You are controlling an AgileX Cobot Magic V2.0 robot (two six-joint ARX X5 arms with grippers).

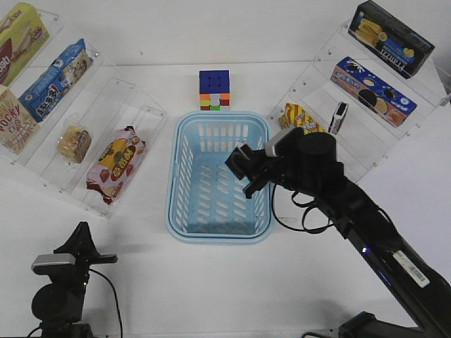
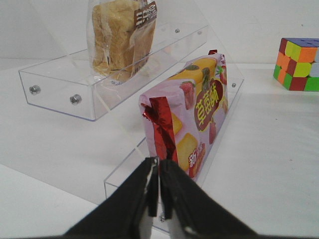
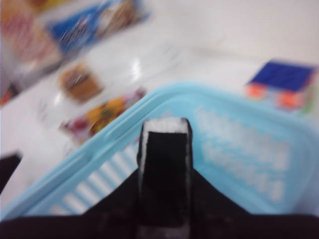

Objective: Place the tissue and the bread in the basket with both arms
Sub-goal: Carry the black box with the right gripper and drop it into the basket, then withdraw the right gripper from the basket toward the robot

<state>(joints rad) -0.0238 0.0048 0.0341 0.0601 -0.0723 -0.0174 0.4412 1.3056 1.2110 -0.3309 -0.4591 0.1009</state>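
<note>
The light blue basket (image 1: pixel 173 190) stands mid-table. My right gripper (image 1: pixel 248 172) hangs over its right side, shut on the tissue (image 3: pixel 164 154), a flat black packet with white edges held upright between the jaws above the basket rim (image 3: pixel 94 149). The right wrist view is blurred. The bread (image 1: pixel 74 143), a golden bun in clear wrap, lies on the left acrylic shelf; it also shows in the left wrist view (image 2: pixel 122 35). My left gripper (image 1: pixel 81 243) is shut and empty, low at the front left, its tips (image 2: pixel 159 167) just short of the red-and-yellow snack bag (image 2: pixel 189 119).
A twin black-and-white packet (image 1: pixel 339 117) stands on the right acrylic shelf with a yellow-red snack (image 1: pixel 299 116) and biscuit boxes (image 1: pixel 373 90). A Rubik's cube (image 1: pixel 214 89) sits behind the basket. Snack boxes (image 1: pixel 53 81) fill the left shelves.
</note>
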